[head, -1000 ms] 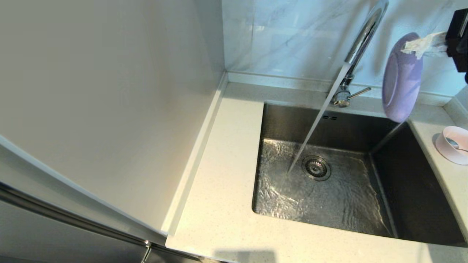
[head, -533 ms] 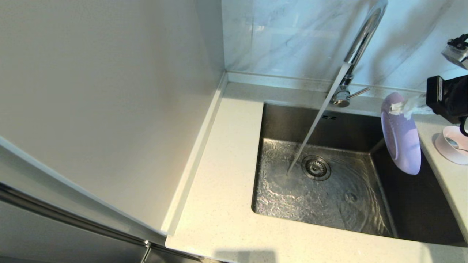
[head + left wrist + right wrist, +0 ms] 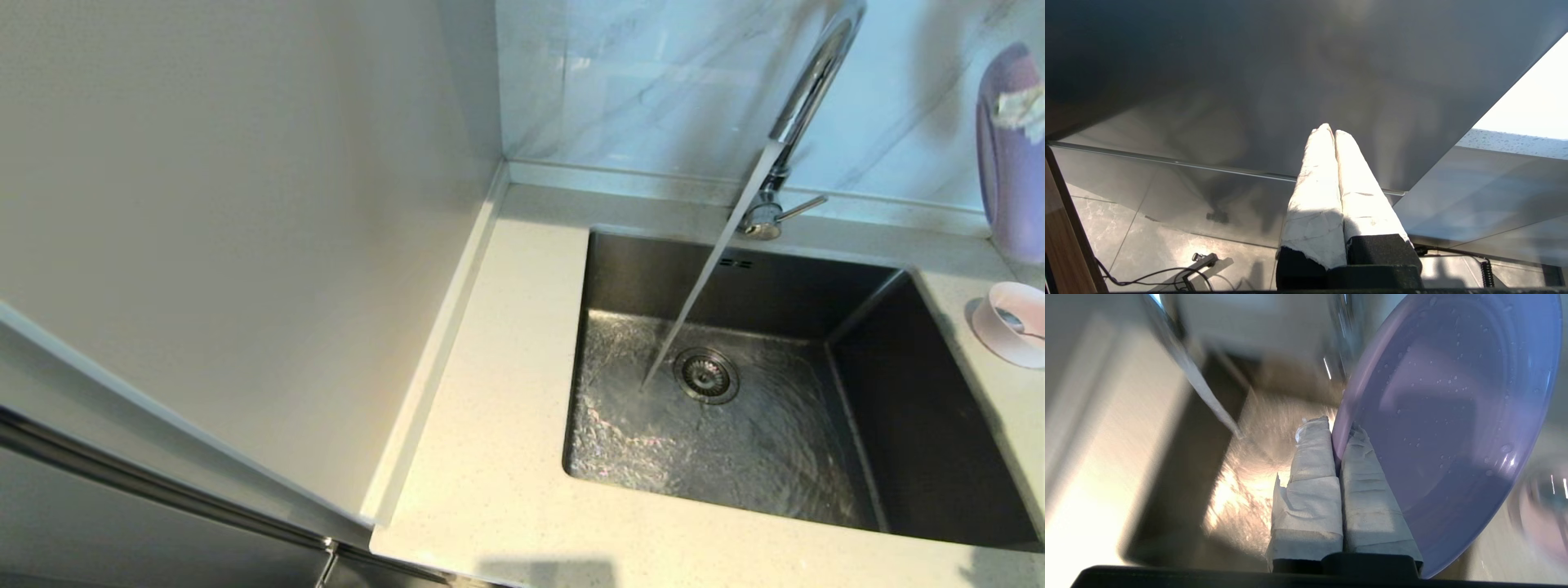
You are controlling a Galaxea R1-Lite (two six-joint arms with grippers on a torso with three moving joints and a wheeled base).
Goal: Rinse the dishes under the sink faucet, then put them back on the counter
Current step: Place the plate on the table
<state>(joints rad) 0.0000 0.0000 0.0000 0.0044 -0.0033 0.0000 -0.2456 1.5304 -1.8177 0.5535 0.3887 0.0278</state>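
Water [image 3: 694,306] is running in one stream from the single faucet [image 3: 804,90] into the sink [image 3: 735,425], landing just beside the round drain [image 3: 706,376]. You are seeing one lavender plate [image 3: 1012,155] held on edge at the far right of the head view, above the table's [image 3: 506,457] back corner and clear of the stream. The right pincer [image 3: 1337,428] is gripping this plate's rim, its two wrapped fingers [image 3: 1312,457] pressing on either side, with droplets beading on the plate's face. One pink bowl [image 3: 1012,322] is sitting on the table to the right of the sink, with one spoon [image 3: 1020,324] lying in it. The left pincer [image 3: 1331,132] is parked away from the sink, its two fingers pressing together on nothing.
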